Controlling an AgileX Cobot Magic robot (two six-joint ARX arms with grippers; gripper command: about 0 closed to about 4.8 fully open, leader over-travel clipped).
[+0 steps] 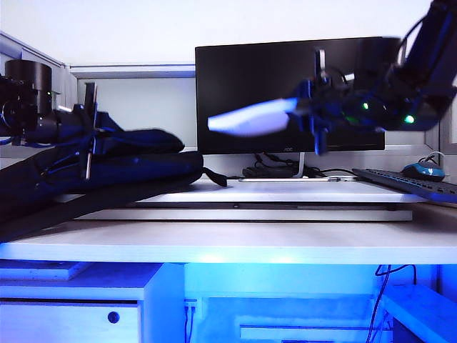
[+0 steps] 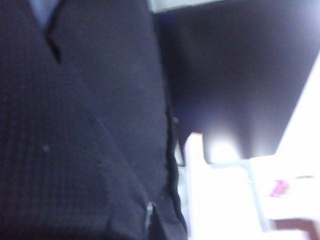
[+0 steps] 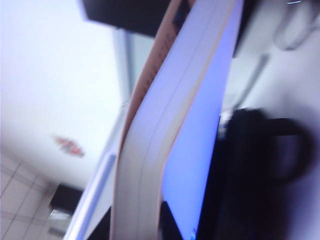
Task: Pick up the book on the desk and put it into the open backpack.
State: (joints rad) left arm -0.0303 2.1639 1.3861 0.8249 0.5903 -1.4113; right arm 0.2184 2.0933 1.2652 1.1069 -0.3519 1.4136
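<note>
The book (image 1: pixel 250 118), pale with white page edges, hangs blurred in the air in front of the monitor. My right gripper (image 1: pixel 318 107) is shut on its right end. In the right wrist view the book's page edge (image 3: pixel 170 125) runs out from between the dark jaws of the right gripper (image 3: pixel 142 225). The dark backpack (image 1: pixel 107 164) lies slumped on the left of the desk (image 1: pixel 214 243). My left gripper (image 1: pixel 88 132) stands at its top, shut on the fabric. Backpack cloth (image 2: pixel 90 125) covers the left half of the left wrist view and hides the jaws.
A black monitor (image 1: pixel 285 71) stands at the back on a raised white platform (image 1: pixel 271 200). A black keyboard (image 1: pixel 410 184) and a mouse (image 1: pixel 423 170) lie at the right. A drawer unit (image 1: pixel 78 307) sits under the desk.
</note>
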